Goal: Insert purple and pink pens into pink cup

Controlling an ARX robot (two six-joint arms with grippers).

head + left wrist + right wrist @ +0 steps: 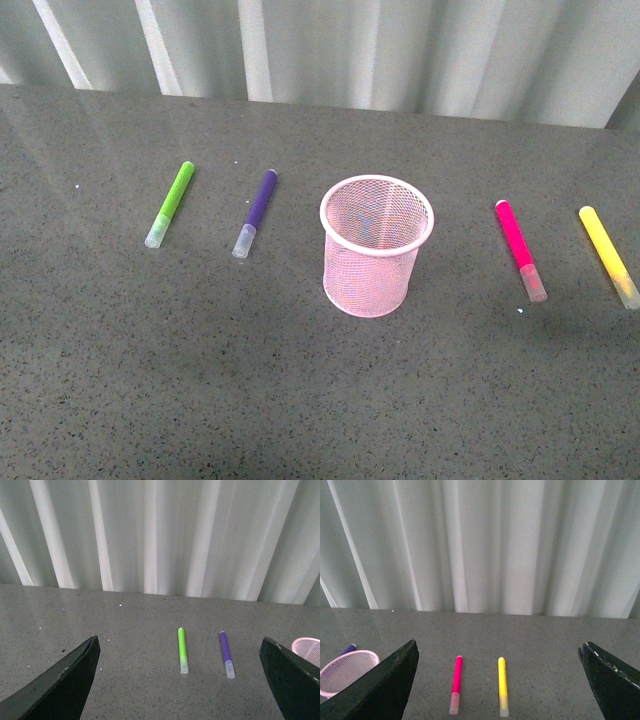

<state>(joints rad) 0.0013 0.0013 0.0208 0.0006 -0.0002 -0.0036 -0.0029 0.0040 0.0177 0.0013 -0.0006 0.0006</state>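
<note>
1. Nearest to the left wrist camera are the dark fingers (65, 680) of the left gripper (179, 639). They stand wide apart and hold nothing; the table, a lime-green marker and the purple pen show between them.
2. The right gripper (499, 642) is the same: its fingers (610, 680) are spread wide and nothing is between them.
3. In the front view the pink cup (370, 270) stands upright on the grey speckled table (200, 380), about in the middle, and is closer to the camera than the markers.
4. The purple pen (258, 208) lies flat on the table to the left of the pink cup, near it but not touching. Its clear cap points toward the camera.
5. The pink pen (518, 245) lies flat to the right of the pink cup, a little farther from it than the purple pen is. Its clear cap also points toward the camera.
6. Both pens are outside the cup.
7. A lime-green marker (172, 200) lies left of the purple pen, almost parallel to it and apart from it.
8. A yellow marker (606, 252) lies right of the pink pen, close to the right edge of the front view.
9. Behind the table hangs a white ribbed backdrop (400, 50).
10. The left wrist view shows the lime-green marker and the purple pen ahead, with the rim of the pink cup at the picture's edge.
11. The right wrist view shows the pink pen and the yellow marker ahead.
</note>
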